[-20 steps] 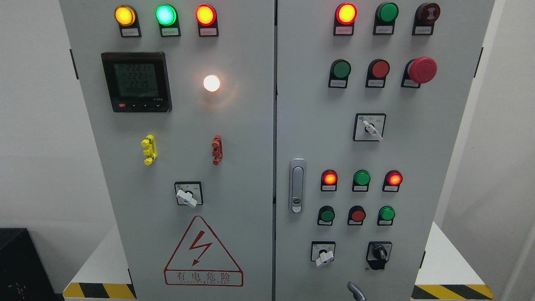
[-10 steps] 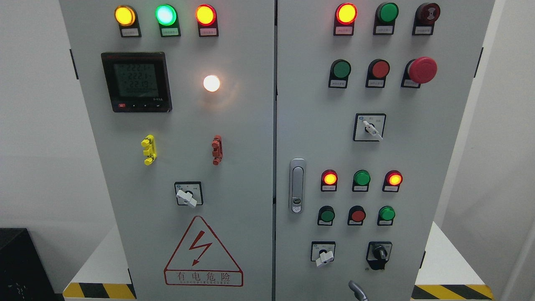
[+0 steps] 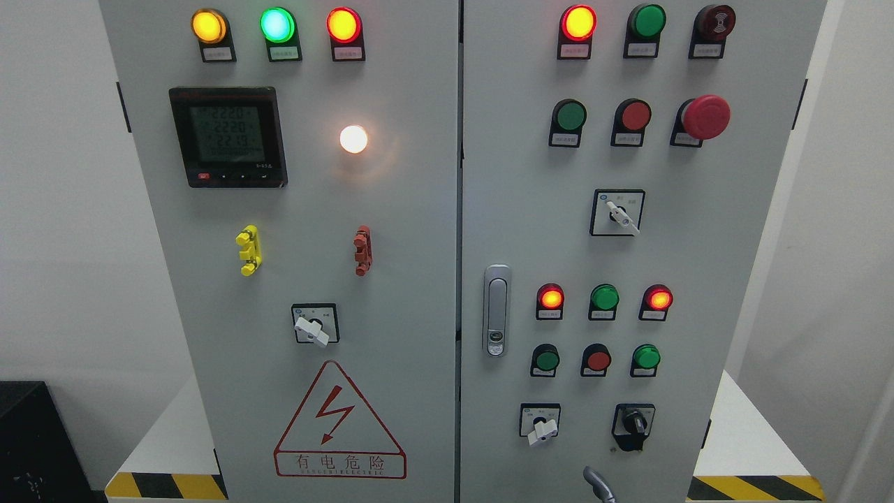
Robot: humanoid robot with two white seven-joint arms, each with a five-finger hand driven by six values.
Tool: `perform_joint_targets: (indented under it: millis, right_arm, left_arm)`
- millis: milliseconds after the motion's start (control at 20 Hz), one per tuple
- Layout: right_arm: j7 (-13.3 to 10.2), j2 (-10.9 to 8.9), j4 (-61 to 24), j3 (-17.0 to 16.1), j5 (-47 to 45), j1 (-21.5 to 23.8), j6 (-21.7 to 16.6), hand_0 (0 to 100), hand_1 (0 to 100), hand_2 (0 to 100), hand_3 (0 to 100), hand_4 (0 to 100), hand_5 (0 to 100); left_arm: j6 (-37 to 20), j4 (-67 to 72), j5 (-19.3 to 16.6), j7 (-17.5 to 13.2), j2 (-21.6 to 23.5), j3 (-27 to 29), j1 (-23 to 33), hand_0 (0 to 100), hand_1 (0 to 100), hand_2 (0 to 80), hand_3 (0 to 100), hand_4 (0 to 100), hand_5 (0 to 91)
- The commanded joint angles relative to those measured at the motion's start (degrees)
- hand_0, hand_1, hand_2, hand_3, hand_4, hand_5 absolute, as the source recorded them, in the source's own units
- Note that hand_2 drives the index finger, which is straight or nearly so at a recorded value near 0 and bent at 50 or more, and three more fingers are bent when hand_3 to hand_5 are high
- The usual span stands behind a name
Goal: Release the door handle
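One finger tip point(image 3: 598, 485) low, well below door handle point(image 3: 496, 310).

Cabinet fills frame centre, two doors meeting at middle seam. Door handle point(image 3: 496, 310) on right door, just right of seam, lower centre. Meter point(image 3: 228, 136) upper left on left door; warning sign point(image 3: 340, 421) below it, bottom centre-left. Finger-like tip point(image 3: 598, 485) at bottom edge, below handle, apart from it.

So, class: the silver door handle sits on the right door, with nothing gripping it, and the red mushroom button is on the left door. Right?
Not quite. The head view shows the red mushroom button on the right door, like the silver door handle, which nothing grips.
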Motion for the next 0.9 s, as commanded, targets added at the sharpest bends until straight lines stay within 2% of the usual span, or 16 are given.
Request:
perform_joint_targets:
  millis: [0, 100, 200, 300, 350, 400, 550, 800, 850]
  right_arm:
    - [-0.3, 0.01, -2.1, 0.2, 9.7, -2.0, -0.1, 41, 29, 0, 32, 36, 24]
    - [-0.3, 0.01, -2.1, 0.2, 13.7, -3.5, -0.1, 41, 30, 0, 46, 47, 35]
    - [-0.7, 0.01, -2.0, 0.2, 18.0, -5.3, 0.0, 42, 32, 0, 56, 56, 43]
    - [-2.5, 0.10, -1.8, 0.3, 23.3, -7.2, 0.2, 42, 34, 0, 66, 66, 54]
    - [-2.9, 0.10, -1.4, 0.3, 25.6, -8.4, 0.2, 44, 35, 0, 74, 71, 63]
    - [-2.9, 0.10, -1.2, 0.5, 27.5, -9.2, 0.2, 45, 35, 0, 78, 76, 71]
    - [-3.0, 0.10, -0.9, 2.9, 32.5, -10.7, 0.3, 47, 35, 0, 87, 84, 85]
    - [-3.4, 0.10, 0.8, 3.1, 43.5, -12.7, 0.3, 47, 35, 0, 99, 91, 96]
    - [-3.6, 0.10, 0.8, 3.1, 45.0, -12.7, 0.3, 47, 34, 0, 100, 95, 96]
  left_arm:
    - [0.0, -1.1, 0.0, 0.0, 0.0, -1.2, 0.0, 0, 0, 2.2, 9, 1, 0.0]
    - [0.0, -1.1, 0.0, 0.0, 0.0, -1.2, 0.0, 0, 0, 2.2, 9, 1, 0.0]
    - [0.0, -1.1, 0.0, 0.0, 0.0, -1.2, 0.0, 0, 0, 2.2, 9, 1, 0.0]
    - [0.0, -1.1, 0.0, 0.0, 0.0, -1.2, 0.0, 0, 0, 2.3, 9, 1, 0.0]
    - [0.0, -1.1, 0.0, 0.0, 0.0, -1.2, 0.0, 0, 0, 2.3, 9, 1, 0.0]
    - [0.0, -1.1, 0.0, 0.0, 0.0, -1.2, 0.0, 0, 0, 2.3, 9, 1, 0.0]
    - [0.0, -1.1, 0.0, 0.0, 0.0, -1.2, 0.0, 0, 0, 2.3, 9, 1, 0.0]
    - [0.0, -1.1, 0.0, 0.0, 0.0, -1.2, 0.0, 0, 0, 2.4, 9, 1, 0.0]
    - [0.0, -1.1, 0.0, 0.0, 0.0, -1.2, 0.0, 0, 0, 2.4, 9, 1, 0.0]
